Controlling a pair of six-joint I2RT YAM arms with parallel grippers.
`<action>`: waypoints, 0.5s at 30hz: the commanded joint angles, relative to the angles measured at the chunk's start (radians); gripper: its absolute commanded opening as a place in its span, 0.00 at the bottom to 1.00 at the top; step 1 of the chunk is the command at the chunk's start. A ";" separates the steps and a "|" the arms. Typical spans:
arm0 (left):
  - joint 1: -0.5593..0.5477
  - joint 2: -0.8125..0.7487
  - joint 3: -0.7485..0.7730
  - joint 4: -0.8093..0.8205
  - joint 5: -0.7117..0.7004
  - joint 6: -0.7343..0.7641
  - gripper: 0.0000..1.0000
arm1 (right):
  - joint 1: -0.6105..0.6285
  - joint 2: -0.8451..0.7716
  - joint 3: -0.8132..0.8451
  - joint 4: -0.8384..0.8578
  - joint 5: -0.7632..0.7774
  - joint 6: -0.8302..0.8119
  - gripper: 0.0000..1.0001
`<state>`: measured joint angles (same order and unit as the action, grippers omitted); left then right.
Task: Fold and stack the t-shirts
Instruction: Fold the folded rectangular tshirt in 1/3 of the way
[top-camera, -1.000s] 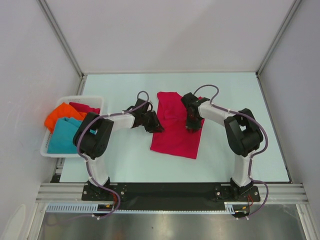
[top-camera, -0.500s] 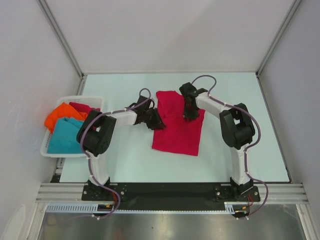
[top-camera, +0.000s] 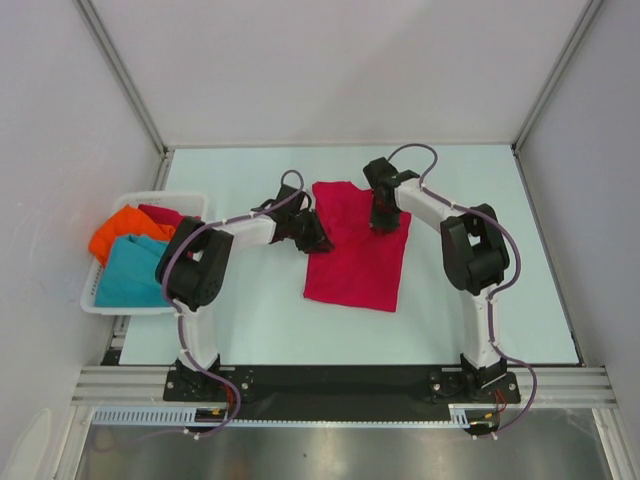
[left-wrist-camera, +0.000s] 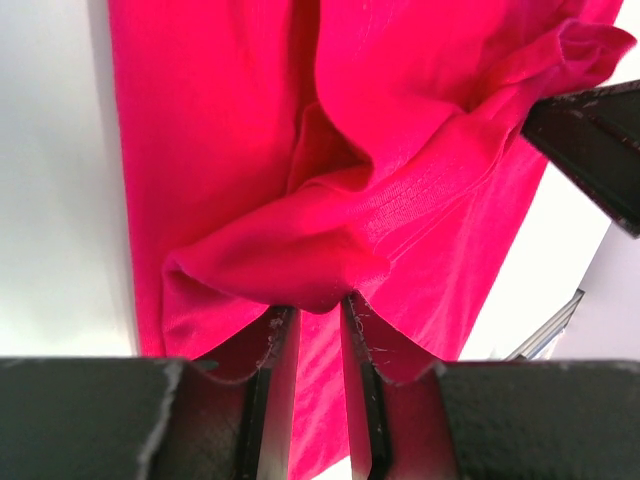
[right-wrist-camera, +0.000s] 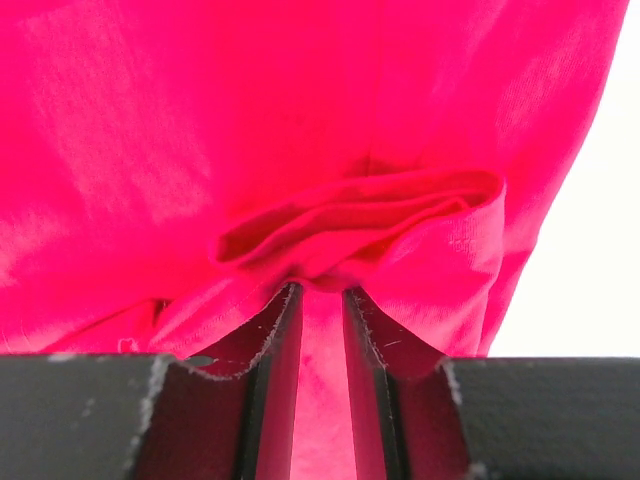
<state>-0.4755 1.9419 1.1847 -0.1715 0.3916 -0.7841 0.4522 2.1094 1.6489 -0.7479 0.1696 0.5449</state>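
From above, one crimson t-shirt (top-camera: 355, 265) lies part-folded on the worktop (top-camera: 250, 320) and the other t-shirts (top-camera: 128, 275) sit in the basket (top-camera: 120, 308), nothing stacked; the left wrist view shows the left fingers (left-wrist-camera: 275, 400) clenched on its bunched edge, and the right wrist view shows the right fingers (right-wrist-camera: 275, 400) likewise.

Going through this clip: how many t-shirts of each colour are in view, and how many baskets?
Crimson red cloth t-shirts: 2
Orange cloth t-shirt: 1
Teal cloth t-shirt: 1
White slotted plastic basket: 1
Total: 5
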 joint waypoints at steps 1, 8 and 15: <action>-0.006 0.017 0.055 -0.009 -0.011 0.020 0.27 | -0.014 0.035 0.077 0.001 0.025 -0.019 0.28; -0.002 0.038 0.110 -0.028 -0.007 0.022 0.27 | -0.023 0.095 0.167 -0.027 0.025 -0.023 0.28; 0.020 0.061 0.168 -0.052 -0.002 0.028 0.27 | -0.030 0.133 0.238 -0.056 0.028 -0.031 0.28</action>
<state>-0.4698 1.9896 1.2938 -0.2127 0.3920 -0.7822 0.4316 2.2242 1.8221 -0.7898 0.1726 0.5323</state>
